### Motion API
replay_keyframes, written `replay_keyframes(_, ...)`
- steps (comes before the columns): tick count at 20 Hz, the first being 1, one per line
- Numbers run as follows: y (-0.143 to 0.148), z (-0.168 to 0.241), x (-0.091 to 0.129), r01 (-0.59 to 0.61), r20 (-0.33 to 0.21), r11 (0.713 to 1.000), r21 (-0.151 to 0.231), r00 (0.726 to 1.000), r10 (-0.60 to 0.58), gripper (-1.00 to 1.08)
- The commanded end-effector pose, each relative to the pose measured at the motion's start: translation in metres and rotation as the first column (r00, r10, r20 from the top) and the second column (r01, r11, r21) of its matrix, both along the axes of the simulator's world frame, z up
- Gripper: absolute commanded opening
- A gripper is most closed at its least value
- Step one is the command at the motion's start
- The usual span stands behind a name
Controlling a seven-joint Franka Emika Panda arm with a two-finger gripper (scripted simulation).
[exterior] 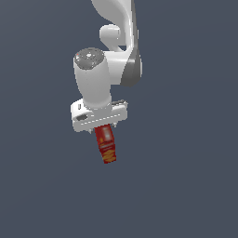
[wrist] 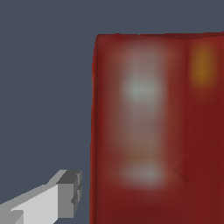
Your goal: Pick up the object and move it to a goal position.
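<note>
Only a plain dark blue-grey backdrop [exterior: 195, 186] surrounds the scene

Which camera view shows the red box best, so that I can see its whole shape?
The exterior view shows it best: the whole red box hangs tilted below the white tool, with its yellow-orange lettering visible. The wrist view shows only a blurred close part of the red box, cut off by the frame edge, beside one finger.

Simulated scene, flat featureless grey-blue backdrop, rendered white robot arm [exterior: 116, 56]
</note>
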State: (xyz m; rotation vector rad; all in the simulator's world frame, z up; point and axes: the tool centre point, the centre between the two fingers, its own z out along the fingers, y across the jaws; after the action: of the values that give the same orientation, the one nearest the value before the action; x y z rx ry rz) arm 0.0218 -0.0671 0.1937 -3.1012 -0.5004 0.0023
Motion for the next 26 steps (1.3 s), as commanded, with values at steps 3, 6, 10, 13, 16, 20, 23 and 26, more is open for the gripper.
replay_keyframes(3, 0.000, -0.002, 0.001, 0.000, 0.002, 1.000, 0.000, 1.000, 0.000, -1.00)
replay_keyframes(6, 0.000, -0.002, 0.001, 0.000, 0.002, 1.000, 0.000, 1.000, 0.000, -1.00)
replay_keyframes(10, 0.000, -0.002, 0.001, 0.000, 0.002, 1.000, 0.000, 1.000, 0.000, -1.00)
replay_keyframes(13, -0.001, -0.001, 0.001, 0.000, 0.002, 1.000, 0.000, 1.000, 0.000, -1.00)
replay_keyframes(16, -0.007, 0.003, 0.002, 0.000, 0.002, 1.000, 0.000, 1.000, 0.000, -1.00)
replay_keyframes(20, -0.025, 0.014, 0.004, 0.000, 0.002, 1.000, 0.000, 1.000, 0.000, -1.00)
replay_keyframes(23, -0.045, 0.026, 0.008, 0.000, 0.002, 1.000, 0.000, 1.000, 0.000, -1.00)
replay_keyframes(26, -0.067, 0.040, 0.011, -0.001, 0.001, 1.000, 0.000, 1.000, 0.001, -1.00)
